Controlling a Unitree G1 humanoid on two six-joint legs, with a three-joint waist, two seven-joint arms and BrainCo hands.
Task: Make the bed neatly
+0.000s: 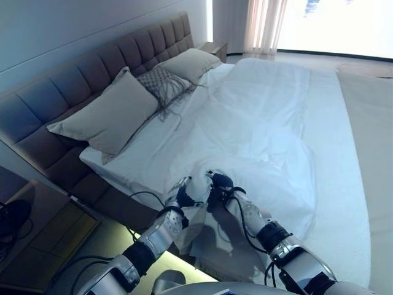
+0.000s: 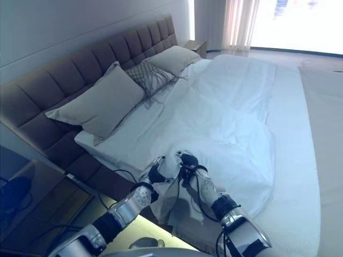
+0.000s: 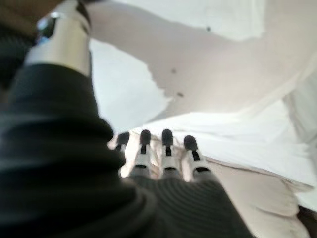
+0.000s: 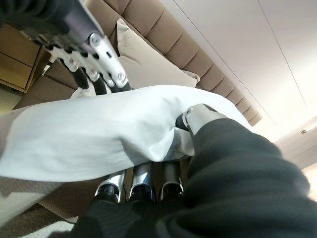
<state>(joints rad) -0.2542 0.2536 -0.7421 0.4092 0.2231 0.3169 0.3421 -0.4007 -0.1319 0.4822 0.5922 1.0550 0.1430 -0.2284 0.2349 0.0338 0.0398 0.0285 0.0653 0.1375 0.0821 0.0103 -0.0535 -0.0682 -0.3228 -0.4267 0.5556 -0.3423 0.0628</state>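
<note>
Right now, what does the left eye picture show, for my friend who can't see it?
The robot's right hand, with the open left hand beside it, grips the near edge of a rumpled white blanket on a big bed. Three pillows lean against the padded headboard.

Rumpled white duvet (image 2: 225, 123) spread over a bed (image 2: 292, 176) with a padded brown headboard (image 2: 80, 69), three pillows (image 2: 102, 104) leaning against it. At the near edge, left hand (image 2: 155, 172) and right hand (image 2: 187, 162) side by side, only the right gripping the duvet's bunched corner.
</note>
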